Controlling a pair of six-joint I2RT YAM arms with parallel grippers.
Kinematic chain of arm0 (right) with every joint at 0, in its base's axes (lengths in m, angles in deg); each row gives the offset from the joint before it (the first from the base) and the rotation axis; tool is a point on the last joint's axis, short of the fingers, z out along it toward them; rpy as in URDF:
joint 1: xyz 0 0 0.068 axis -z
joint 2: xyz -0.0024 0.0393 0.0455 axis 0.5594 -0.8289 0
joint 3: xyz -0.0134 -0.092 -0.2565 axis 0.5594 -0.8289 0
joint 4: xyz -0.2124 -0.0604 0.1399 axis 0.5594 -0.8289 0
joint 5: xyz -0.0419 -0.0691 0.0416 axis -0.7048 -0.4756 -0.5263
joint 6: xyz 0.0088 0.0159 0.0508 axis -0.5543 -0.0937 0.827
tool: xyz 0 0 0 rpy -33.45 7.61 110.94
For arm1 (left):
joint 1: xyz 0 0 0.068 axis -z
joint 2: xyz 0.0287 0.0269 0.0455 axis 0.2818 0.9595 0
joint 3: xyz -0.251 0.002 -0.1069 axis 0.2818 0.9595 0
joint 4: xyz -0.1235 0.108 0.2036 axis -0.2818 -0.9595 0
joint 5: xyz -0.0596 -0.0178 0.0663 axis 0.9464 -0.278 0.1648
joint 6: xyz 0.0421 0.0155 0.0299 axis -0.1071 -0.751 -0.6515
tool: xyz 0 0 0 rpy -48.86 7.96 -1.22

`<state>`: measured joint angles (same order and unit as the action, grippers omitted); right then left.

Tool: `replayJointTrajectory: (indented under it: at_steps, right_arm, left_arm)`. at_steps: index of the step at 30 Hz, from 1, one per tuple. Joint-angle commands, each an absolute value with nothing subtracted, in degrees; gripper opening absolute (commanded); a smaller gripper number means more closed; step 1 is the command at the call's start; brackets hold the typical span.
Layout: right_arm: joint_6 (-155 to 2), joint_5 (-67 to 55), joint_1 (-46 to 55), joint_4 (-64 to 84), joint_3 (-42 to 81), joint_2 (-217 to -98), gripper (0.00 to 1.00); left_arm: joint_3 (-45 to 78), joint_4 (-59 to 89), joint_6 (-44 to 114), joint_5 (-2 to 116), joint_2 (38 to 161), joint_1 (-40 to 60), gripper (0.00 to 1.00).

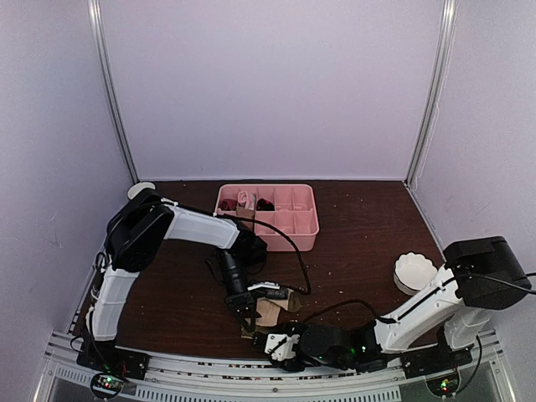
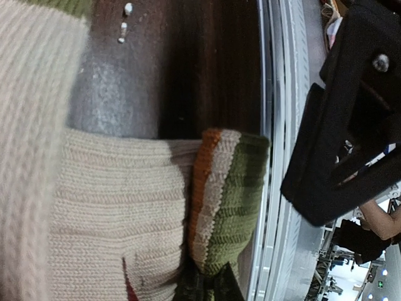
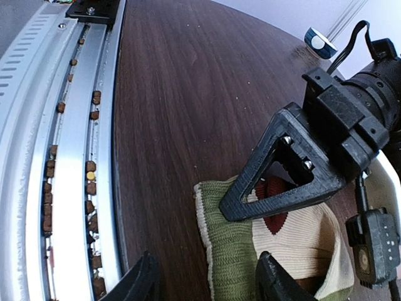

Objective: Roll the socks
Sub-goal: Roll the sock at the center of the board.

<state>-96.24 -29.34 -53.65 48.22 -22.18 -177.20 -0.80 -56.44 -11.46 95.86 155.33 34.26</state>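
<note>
The beige sock [image 3: 301, 241] lies bunched at the near edge of the surface [image 3: 182, 94], beside the rail [image 3: 69, 157]. The left gripper [image 3: 227, 210] seems to have its jaws clenched on the green cuff. The right gripper [image 3: 207, 285] has its jaws apart, straddling that cuff's edge.

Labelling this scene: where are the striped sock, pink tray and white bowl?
beige striped sock [image 3: 301, 241]: right wrist view, cream body.
pink tray [image 1: 306, 238]: top external view, front wall.
white bowl [image 1: 415, 272]: top external view, middle.
</note>
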Motion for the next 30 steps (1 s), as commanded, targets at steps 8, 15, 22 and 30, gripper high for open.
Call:
replayJointTrajectory:
  at_steps: [8, 15, 22, 30]
  right_arm:
    - [-99.23, -24.06, -49.38, 46.84, -18.14, -183.99, 0.42]
    - [-95.46, -22.3, -47.18, 42.14, -17.62, -185.46, 0.1]
    - [-85.57, -14.0, -43.6, 35.63, -17.29, -185.47, 0.0]
    - [-73.81, -2.52, -40.23, 37.4, -22.1, -185.08, 0.0]
  left_arm:
    - [0.78, -50.51, -12.32, 84.1, 156.82, 34.7, 0.0]
    - [-0.01, -51.61, -14.7, 84.33, 154.69, 34.53, 0.03]
    - [2.82, -46.18, -14.09, 80.93, 144.35, 34.02, 0.34]
    - [14.04, -32.11, -8.16, 77.2, 125.63, 31.45, 0.98]
